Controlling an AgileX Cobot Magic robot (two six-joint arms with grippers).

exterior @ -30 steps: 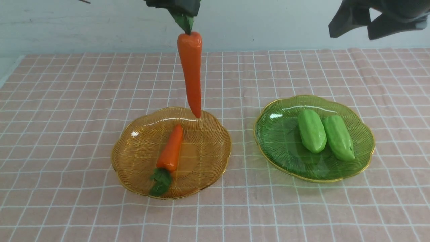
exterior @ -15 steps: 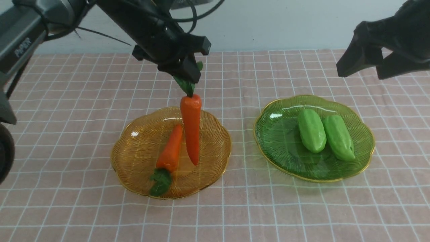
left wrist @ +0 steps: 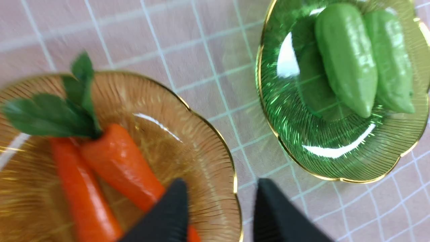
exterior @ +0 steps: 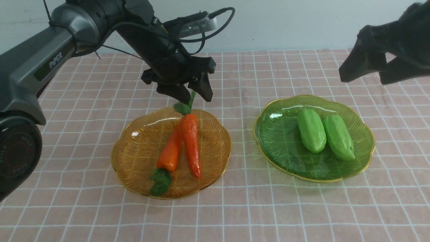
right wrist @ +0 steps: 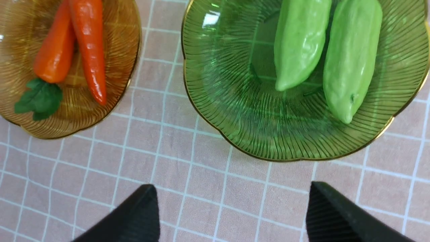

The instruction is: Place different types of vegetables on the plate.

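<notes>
Two orange carrots lie side by side on the amber plate (exterior: 134, 151): one (exterior: 171, 148) with its green top toward the front, the other (exterior: 192, 144) with its leafy top (exterior: 184, 107) at the back rim. My left gripper (exterior: 195, 98) hangs just above that top, open and holding nothing; in its wrist view its fingertips (left wrist: 178, 188) stand apart over the plate's edge. Two light green gourds (exterior: 311, 131) (exterior: 338, 137) rest on the green plate (exterior: 278, 134). My right gripper (exterior: 362, 80) hovers open behind and above the green plate, empty.
A pink checked cloth (exterior: 235, 208) covers the table. A pale wall (exterior: 285, 23) runs along the back. The left arm (exterior: 50, 64) reaches in from the left over the cloth.
The left gripper came down with the hanging carrot, opened and let it go; the carrot now lies on the amber plate beside the first one. The right gripper dropped slightly.
</notes>
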